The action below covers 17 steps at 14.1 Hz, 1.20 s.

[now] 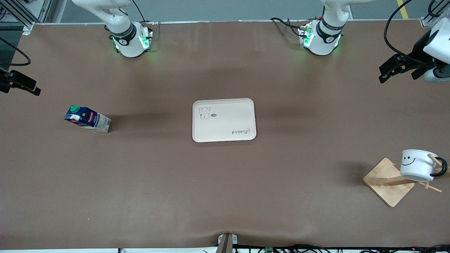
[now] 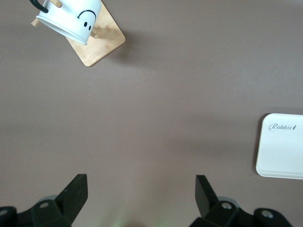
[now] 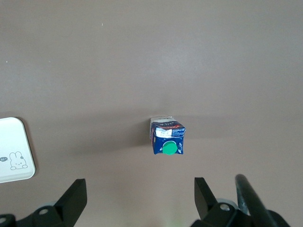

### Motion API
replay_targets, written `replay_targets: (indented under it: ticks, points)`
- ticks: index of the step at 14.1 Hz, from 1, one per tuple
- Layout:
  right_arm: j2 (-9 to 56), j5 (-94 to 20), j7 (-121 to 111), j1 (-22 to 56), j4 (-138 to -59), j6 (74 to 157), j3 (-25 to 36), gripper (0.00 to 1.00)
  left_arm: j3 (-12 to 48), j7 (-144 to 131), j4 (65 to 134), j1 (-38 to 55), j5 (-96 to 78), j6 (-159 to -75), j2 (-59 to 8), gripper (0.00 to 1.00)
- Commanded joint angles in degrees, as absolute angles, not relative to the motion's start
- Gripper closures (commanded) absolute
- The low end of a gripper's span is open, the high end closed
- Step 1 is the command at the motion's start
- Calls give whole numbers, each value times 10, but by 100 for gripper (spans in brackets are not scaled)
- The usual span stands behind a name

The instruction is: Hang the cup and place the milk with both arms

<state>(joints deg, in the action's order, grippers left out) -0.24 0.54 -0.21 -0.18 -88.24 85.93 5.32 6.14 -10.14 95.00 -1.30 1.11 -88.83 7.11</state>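
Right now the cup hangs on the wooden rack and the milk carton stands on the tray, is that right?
Not quite: the cup does hang on the wooden rack, but the milk carton stands on the bare table, apart from the tray, toward the right arm's end, as the front view shows.

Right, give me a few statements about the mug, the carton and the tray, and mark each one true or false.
1. The mug hangs on the wooden rack. True.
2. The milk carton stands on the tray. False: it stands on the table, toward the right arm's end.
3. The left end effector is open and holds nothing. True.
4. The right end effector grips the carton. False: it is open, above the carton.
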Motion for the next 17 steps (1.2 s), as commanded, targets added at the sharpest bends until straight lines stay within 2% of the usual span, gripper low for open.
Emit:
replay_targets:
  ticks: [1,17]
  points:
    - [-9,18,4,4,-881,853,50,0,57,-103,954,-8,9,-895,78,0]
    - [-11,-32,-54,-11,-881,853,56,0,55,-94,932,-11,10,-884,68,0]
